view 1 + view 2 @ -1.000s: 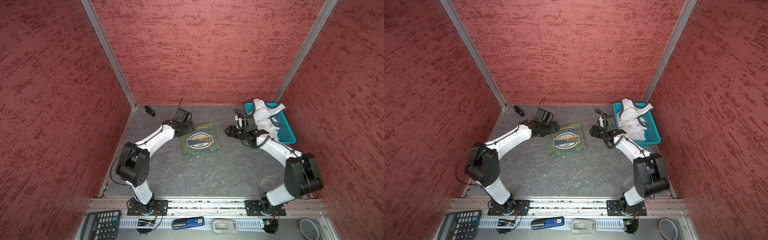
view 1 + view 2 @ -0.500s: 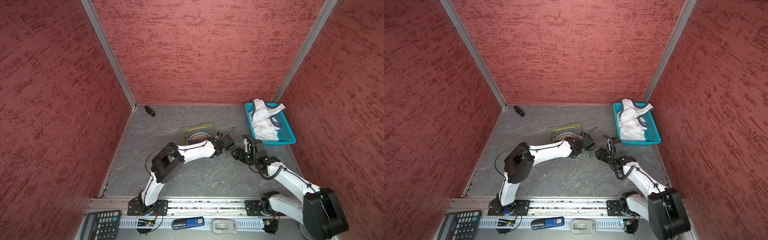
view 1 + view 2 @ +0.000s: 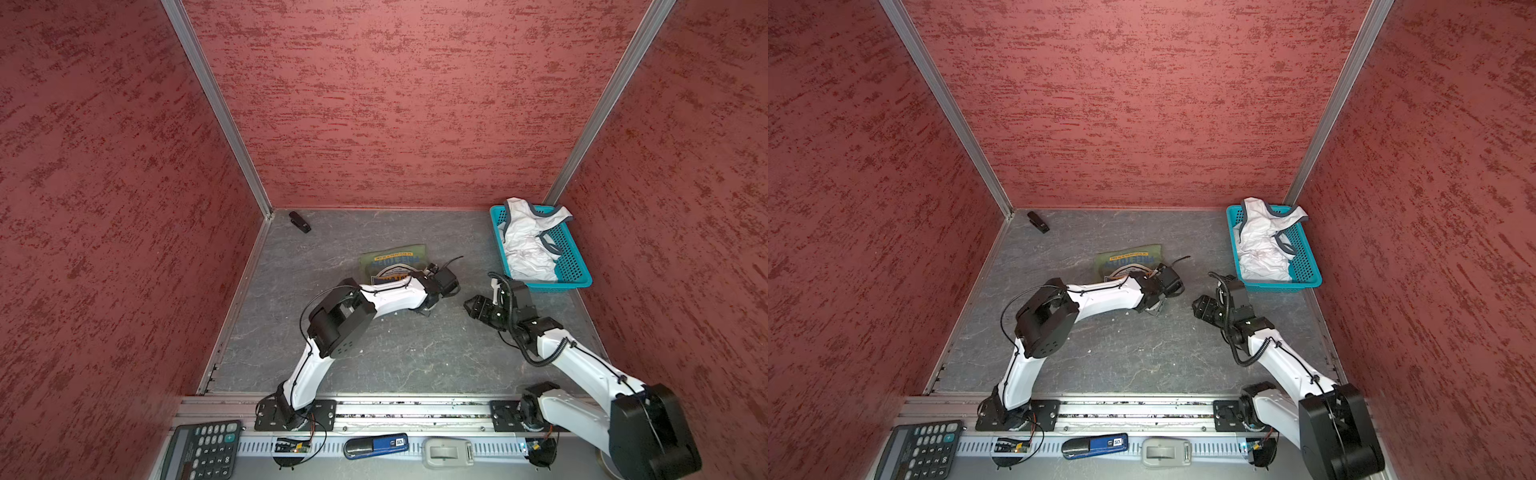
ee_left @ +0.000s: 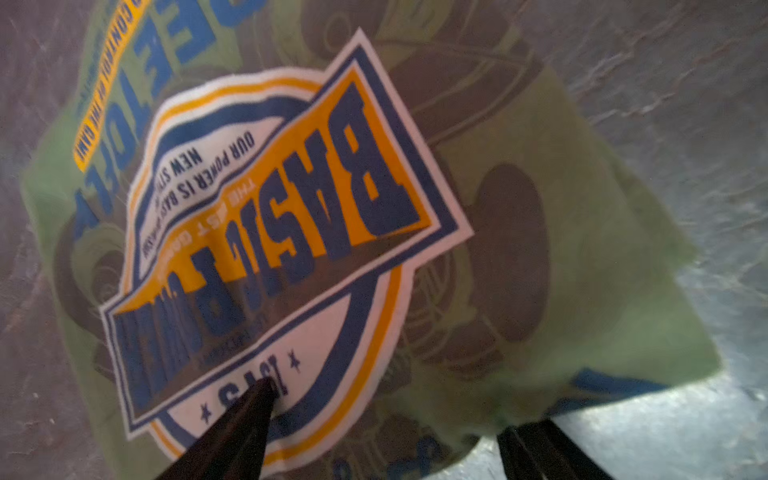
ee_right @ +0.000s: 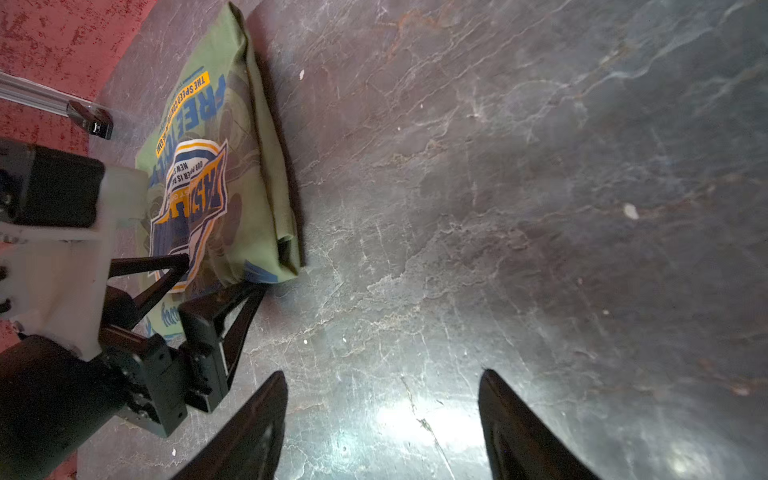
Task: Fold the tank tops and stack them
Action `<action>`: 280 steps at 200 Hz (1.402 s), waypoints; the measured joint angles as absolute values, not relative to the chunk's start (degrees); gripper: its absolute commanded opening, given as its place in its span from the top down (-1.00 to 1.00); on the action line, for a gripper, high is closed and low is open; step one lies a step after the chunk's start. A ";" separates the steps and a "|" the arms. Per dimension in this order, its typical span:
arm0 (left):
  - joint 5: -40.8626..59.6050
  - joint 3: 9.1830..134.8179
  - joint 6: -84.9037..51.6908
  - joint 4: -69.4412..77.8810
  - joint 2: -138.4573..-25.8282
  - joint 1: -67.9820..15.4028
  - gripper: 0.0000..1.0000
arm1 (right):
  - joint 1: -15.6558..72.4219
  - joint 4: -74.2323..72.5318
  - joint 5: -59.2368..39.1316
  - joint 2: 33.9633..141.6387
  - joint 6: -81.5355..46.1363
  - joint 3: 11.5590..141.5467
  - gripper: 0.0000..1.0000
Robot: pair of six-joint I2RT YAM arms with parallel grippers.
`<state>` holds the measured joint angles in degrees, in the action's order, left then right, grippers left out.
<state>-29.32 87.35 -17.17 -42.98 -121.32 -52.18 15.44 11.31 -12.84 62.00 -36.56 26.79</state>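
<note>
The olive green cloth tank top (image 3: 395, 259), folded into a thick rectangle with its blue-yellow badge print facing up, lies flat near the middle of the grey stone-patterned counter (image 3: 395, 357). The left gripper (image 5: 222, 276) is at the fold's near corner. Its jaws are spread wide, one finger over the badge print and the other beside the cloth's edge, low at the counter. The right gripper (image 5: 382, 376) hangs nearby over bare counter, jaws apart and empty. The white tank top (image 3: 528, 245) lies crumpled in the turquoise plastic mesh basket (image 3: 571, 266) at the far right corner.
</note>
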 measured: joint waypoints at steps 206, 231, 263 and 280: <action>-13.80 82.61 -4.82 -35.68 -115.90 -18.44 -0.83 | 15.44 9.58 -12.34 65.78 -37.08 26.72 -0.50; -8.86 74.56 -10.85 -34.83 -104.97 -17.41 -0.82 | 15.44 9.58 -12.36 66.65 -37.08 26.72 -0.50; -3.16 69.17 -19.66 -31.00 -95.83 -11.77 -0.78 | 15.44 9.76 -12.25 66.52 -36.99 26.74 -0.51; -1.26 68.42 -23.11 -29.89 -95.66 -12.32 -0.76 | 15.46 11.16 -11.42 65.82 -36.32 27.51 -0.51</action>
